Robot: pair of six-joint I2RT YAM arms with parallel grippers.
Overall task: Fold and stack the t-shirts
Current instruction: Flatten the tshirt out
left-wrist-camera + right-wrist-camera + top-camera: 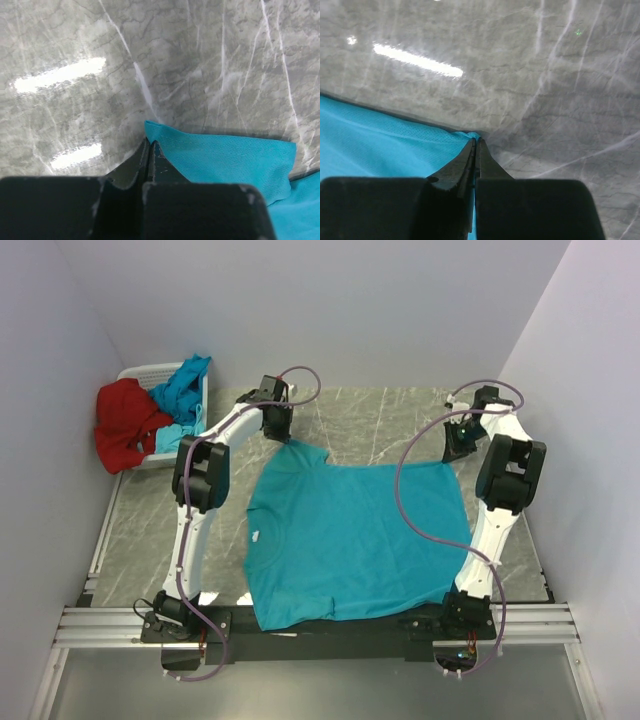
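Turquoise knit t-shirt [355,540] lies flat, left claw [150,144] and right claw [475,142] clamping corners.

A robotics lab cell: bare white walls [330,310] enclosing a marble-look counter [380,415], arms bolted to aluminium rail [100,625]

No words, numbers or signs can be read anywhere. The blue t-shirt [360,540] has a tiny pale tag [258,536] at its neck, too small to read.

Bright, even overhead light. Glare streaks on the table [60,75] in both wrist views; top view sharp, shadows soft.
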